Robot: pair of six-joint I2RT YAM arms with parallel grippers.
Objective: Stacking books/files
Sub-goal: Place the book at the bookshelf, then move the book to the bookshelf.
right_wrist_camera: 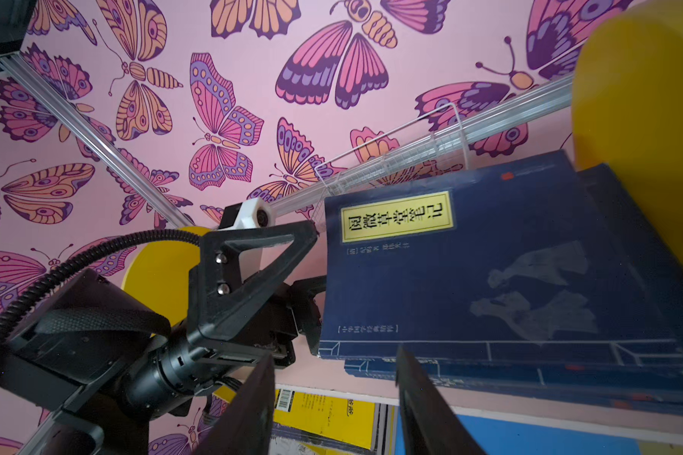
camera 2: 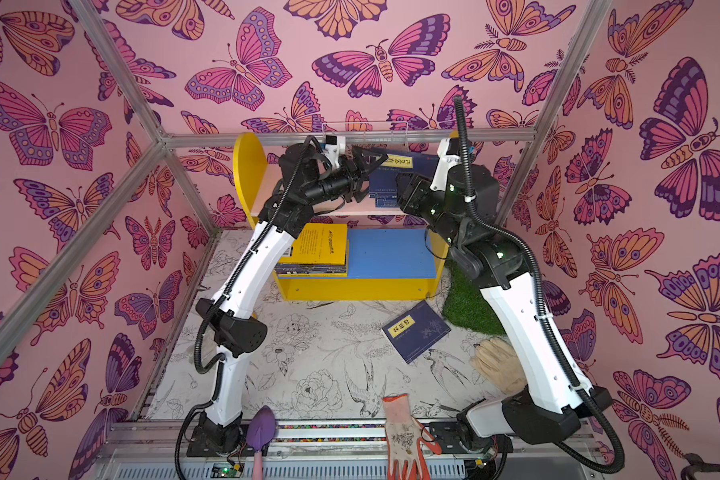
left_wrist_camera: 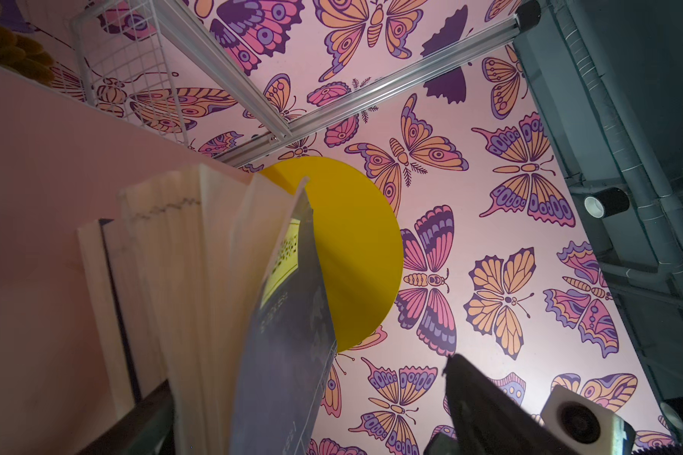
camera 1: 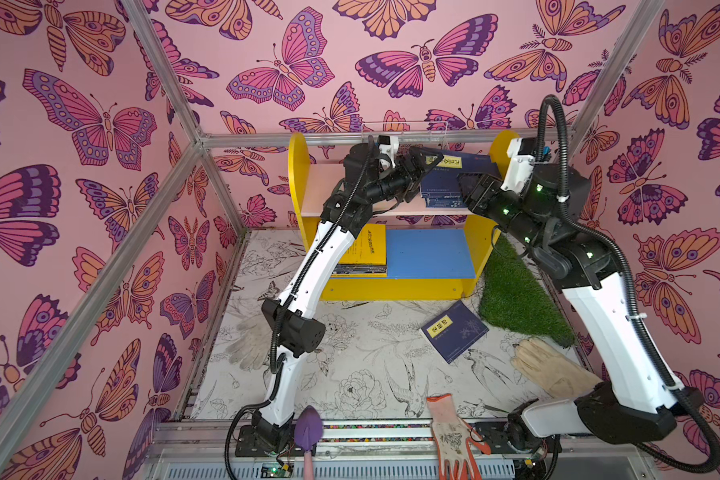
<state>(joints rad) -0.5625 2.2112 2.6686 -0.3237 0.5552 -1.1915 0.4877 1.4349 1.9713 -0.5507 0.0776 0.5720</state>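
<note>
- Straddling the label end of the top navy book [right_wrist_camera: 470, 283], the left pincer [right_wrist_camera: 316, 256] has its jaws spread wide, one on each side of the book, and clamps nothing.
- Right pincer [right_wrist_camera: 334, 366] hovers at the spine side of the stack [right_wrist_camera: 568, 378], jaws partly apart with nothing between them.
- That book lies on the stack of similar navy ones on the upper shelf [camera 1: 329, 183] of the bookcase [camera 1: 395, 289], close to its right side panel.
- A pile [camera 1: 366, 245] topped by a yellow cover lies on the lower shelf [camera 1: 429, 253].
- A loose book [camera 1: 454, 330] lies flat on the bench [camera 1: 308, 374].
- Handling, as I judge it: a thin, light paperback with a soft cover. In the left wrist view its pages fan apart and the cover sags away from them, so a pinch on the cover alone would likely peel it open. The covers look smooth and may slide on one another.
- Best hold, I think: across the full thickness near the stitched spine, or at a short end with every page caught.
- Long axis runs along the shelf, from side panel to side panel.
- Yellow label end points toward the left pincer. The stitched spine faces the shelf's front, toward the robot. The cover faces up, and the book sits somewhat askew on the stack.
</note>
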